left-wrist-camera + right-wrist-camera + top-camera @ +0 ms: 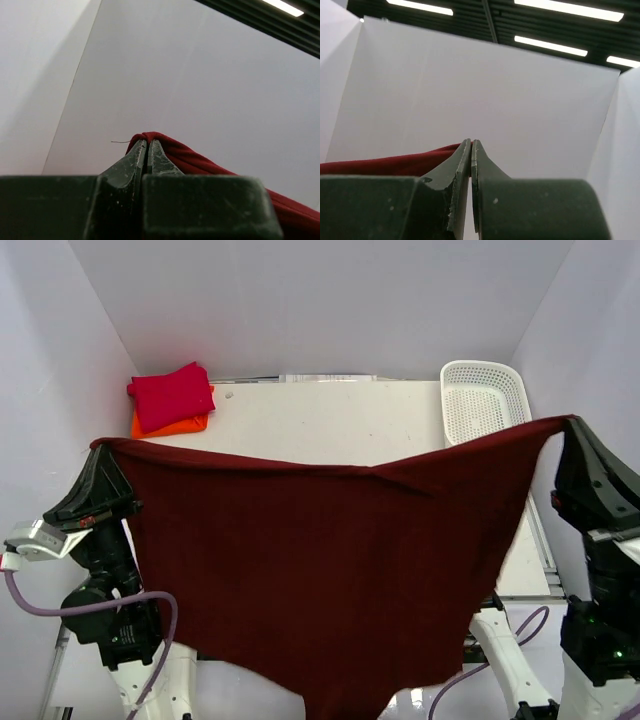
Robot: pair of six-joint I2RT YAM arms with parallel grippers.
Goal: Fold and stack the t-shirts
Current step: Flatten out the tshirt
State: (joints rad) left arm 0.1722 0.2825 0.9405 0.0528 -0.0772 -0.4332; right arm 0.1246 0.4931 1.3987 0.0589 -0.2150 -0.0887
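Much of table behind maroon t-shirt, hem off-frame.

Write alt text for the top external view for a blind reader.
A dark maroon t-shirt hangs spread between the left gripper and the right gripper, each shut on a corner. Behind, a crimson t-shirt lies folded on an orange t-shirt, a white basket far right.

A plain dark maroon t-shirt is stretching between the black left gripper and right gripper. Beyond them a crimson t-shirt is covering an orange t-shirt, and a white mesh basket is sitting.
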